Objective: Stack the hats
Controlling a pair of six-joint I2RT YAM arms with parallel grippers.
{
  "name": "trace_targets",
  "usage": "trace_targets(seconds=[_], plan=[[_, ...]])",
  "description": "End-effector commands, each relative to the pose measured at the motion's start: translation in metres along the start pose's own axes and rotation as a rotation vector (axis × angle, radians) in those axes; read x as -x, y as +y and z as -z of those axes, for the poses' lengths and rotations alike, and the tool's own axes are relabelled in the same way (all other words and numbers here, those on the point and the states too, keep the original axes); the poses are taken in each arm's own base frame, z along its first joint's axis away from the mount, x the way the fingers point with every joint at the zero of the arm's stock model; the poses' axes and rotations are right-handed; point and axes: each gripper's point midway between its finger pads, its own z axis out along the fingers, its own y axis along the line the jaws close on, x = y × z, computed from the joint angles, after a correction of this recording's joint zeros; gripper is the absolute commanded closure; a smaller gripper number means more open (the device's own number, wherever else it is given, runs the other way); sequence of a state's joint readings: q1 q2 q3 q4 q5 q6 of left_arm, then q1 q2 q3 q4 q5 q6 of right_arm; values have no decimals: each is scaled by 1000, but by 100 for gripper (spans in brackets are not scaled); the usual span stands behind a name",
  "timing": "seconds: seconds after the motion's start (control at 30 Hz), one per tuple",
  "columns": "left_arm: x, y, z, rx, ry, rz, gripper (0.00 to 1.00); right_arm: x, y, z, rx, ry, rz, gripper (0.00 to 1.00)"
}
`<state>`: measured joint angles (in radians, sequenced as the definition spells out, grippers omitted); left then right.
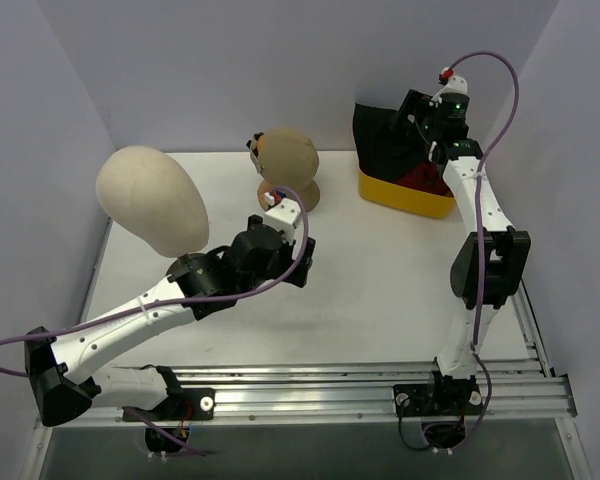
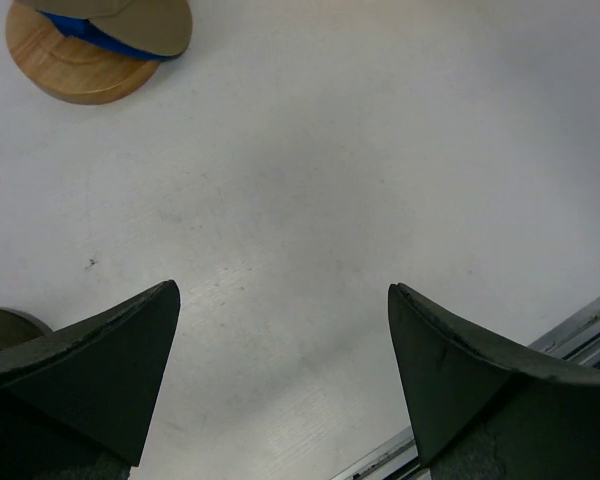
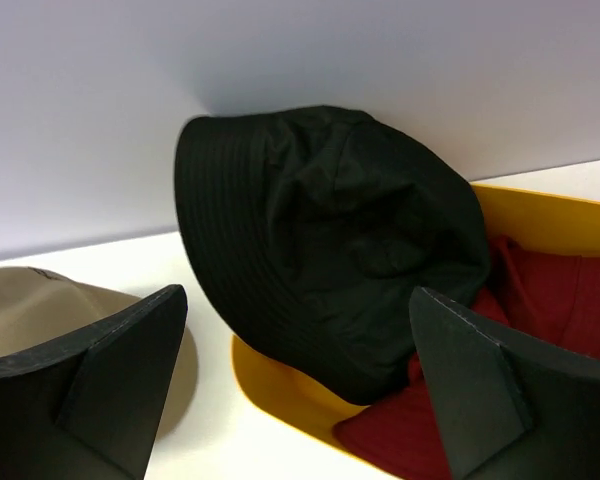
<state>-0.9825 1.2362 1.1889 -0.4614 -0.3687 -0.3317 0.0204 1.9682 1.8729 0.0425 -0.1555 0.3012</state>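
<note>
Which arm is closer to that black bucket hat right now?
Right. The right gripper hangs open just in front of the black bucket hat; the left gripper is far off, over the table.

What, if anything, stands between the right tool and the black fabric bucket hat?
Nothing visible: the open right tool faces the black fabric bucket hat directly, in the yellow tray with the dark red fabric bucket hat.
</note>
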Motion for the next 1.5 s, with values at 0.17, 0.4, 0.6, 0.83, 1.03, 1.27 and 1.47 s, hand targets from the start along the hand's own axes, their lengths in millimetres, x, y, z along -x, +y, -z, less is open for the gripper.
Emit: trace_targets(seconds=[0.17, 0.4, 0.6, 0.83, 1.03, 1.27, 1.47], plan=[[18, -42, 30, -158, -189, -71, 6, -23, -38, -29, 31, 44, 84, 16], [1, -42, 28, -205, -233, -74, 6, -45, -75, -51, 70, 59, 150, 25], [-4, -42, 16, -173, -199, -89, 6, -71, -78, -75, 155, 107, 193, 25], [-9, -47, 8, -177, -180, -98, 6, -72, -68, -78, 222, 48, 195, 27], [-12, -43, 2, -150, -171, -107, 6, -56, -60, -71, 240, -1, 196, 33], [-11, -44, 2, -151, -176, -106, 6, -52, -60, -75, 235, -13, 172, 41], [-12, -42, 0, -139, -173, -109, 6, -52, -63, -78, 220, -13, 158, 53]])
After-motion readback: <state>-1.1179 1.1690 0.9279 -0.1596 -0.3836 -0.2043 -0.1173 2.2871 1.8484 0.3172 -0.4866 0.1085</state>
